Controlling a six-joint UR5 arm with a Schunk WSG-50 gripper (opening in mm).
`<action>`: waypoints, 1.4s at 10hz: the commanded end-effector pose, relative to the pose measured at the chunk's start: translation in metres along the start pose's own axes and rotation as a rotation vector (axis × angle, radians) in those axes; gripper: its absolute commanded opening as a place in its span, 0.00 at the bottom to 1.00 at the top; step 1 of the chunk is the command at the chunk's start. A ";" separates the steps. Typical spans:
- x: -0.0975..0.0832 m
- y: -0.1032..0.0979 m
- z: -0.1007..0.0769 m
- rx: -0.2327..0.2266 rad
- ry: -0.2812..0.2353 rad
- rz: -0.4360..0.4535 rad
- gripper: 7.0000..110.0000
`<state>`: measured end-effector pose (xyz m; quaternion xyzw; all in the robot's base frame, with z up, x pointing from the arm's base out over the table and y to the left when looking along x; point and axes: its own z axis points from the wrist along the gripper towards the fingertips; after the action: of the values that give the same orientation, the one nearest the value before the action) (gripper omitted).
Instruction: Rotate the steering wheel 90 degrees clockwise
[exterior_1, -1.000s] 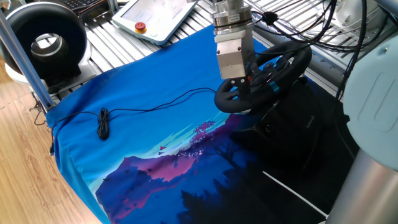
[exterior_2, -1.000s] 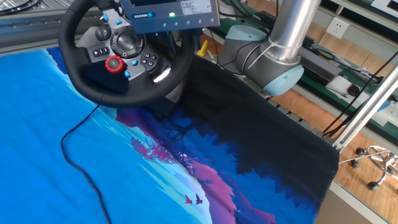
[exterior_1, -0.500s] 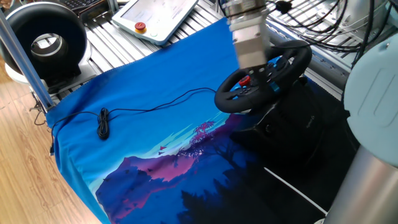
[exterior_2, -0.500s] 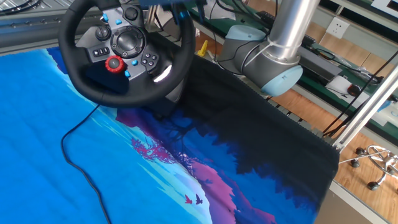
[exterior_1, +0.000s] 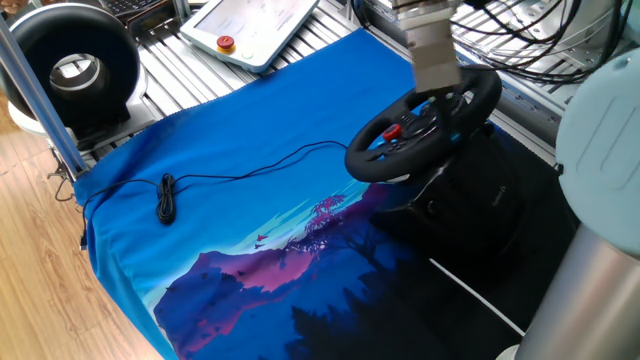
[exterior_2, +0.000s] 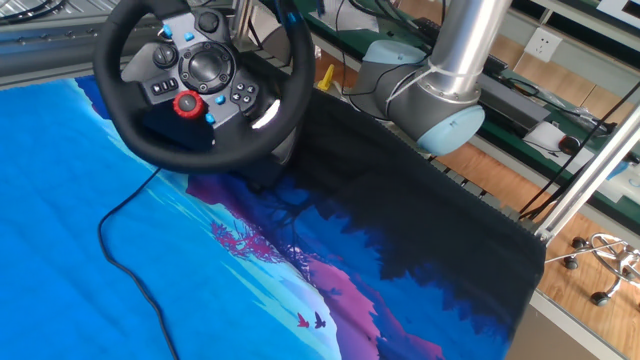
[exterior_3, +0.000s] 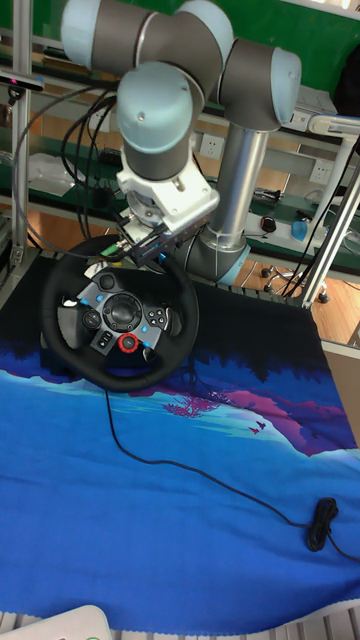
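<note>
The steering wheel (exterior_1: 366, 160) is black and padded, with a red button (exterior_1: 392, 131) and blue buttons on its hub, and it stands tilted on a black base at the cloth's far right. It also shows in the other fixed view (exterior_2: 150, 150) and the tall fixed view (exterior_3: 110, 375). My gripper (exterior_1: 447, 92) hangs at the wheel's upper rim, its grey body just above the padding. In the tall fixed view the gripper (exterior_3: 143, 250) sits against the rim's top right. Its fingertips are masked by the rim and wrist, so whether they hold the rim does not show.
A blue printed cloth (exterior_1: 230, 200) covers the table, with a thin black cable (exterior_1: 165, 197) running across it to the wheel. A black ring-shaped device (exterior_1: 75, 65) and a white pendant (exterior_1: 250, 25) lie at the far left. The arm's base (exterior_2: 430, 100) stands behind the wheel.
My gripper has moved from in front of the wheel's hub up and away to the upper rim. The wheel's buttons sit where they were.
</note>
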<state>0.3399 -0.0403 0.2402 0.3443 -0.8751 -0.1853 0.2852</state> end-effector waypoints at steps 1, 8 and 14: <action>0.009 -0.010 0.002 -0.009 -0.019 -0.063 0.36; 0.004 -0.015 0.010 -0.003 -0.034 -0.077 0.36; -0.029 -0.027 -0.022 0.086 -0.112 -0.112 0.57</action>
<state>0.3653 -0.0542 0.2237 0.3903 -0.8711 -0.1864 0.2326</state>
